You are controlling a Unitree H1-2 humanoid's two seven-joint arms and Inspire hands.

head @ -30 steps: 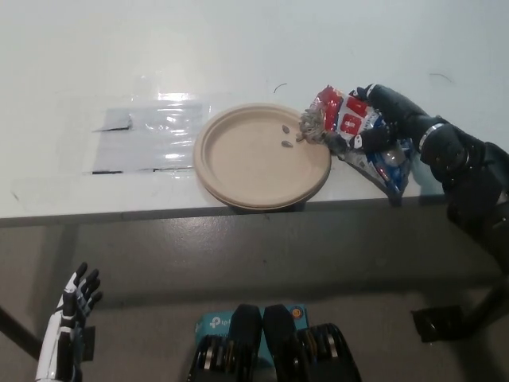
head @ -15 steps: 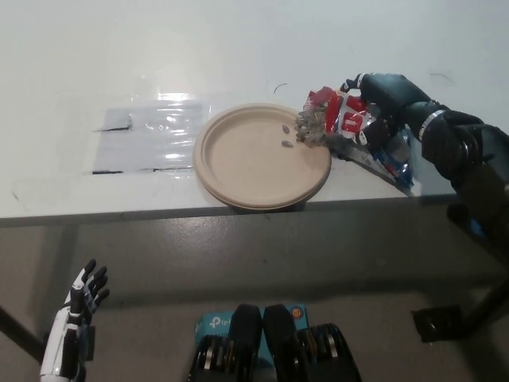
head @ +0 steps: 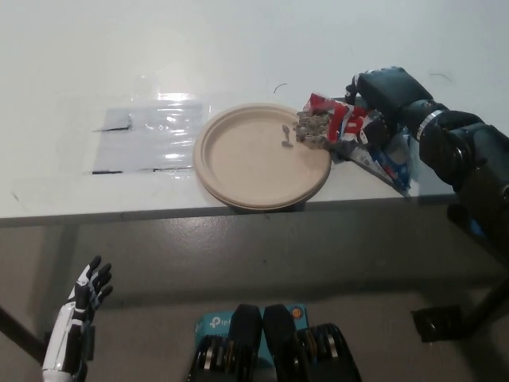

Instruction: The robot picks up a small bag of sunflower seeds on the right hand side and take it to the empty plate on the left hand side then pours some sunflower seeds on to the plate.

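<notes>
A tan paper plate (head: pixel 254 163) lies on the white table near its front edge. My black right hand (head: pixel 382 99) is shut on a red, white and blue bag of sunflower seeds (head: pixel 350 127), tipped with its mouth over the plate's right rim. A clump of sunflower seeds (head: pixel 312 127) spills from the mouth onto the rim, and a few loose ones (head: pixel 286 135) lie further in on the plate. My white left hand (head: pixel 79 314) hangs low at the bottom left, below table level, fingers spread and holding nothing.
A clear plastic sheet (head: pixel 147 139) lies flat on the table (head: pixel 238 56) left of the plate. The table's front edge (head: pixel 119 215) runs across the middle of the picture, with grey floor below it.
My right hand has lifted and turned the bag further over, moving the mouth slightly down and left over the rim. More seeds lie at the rim. The left hand drifted slightly right.
</notes>
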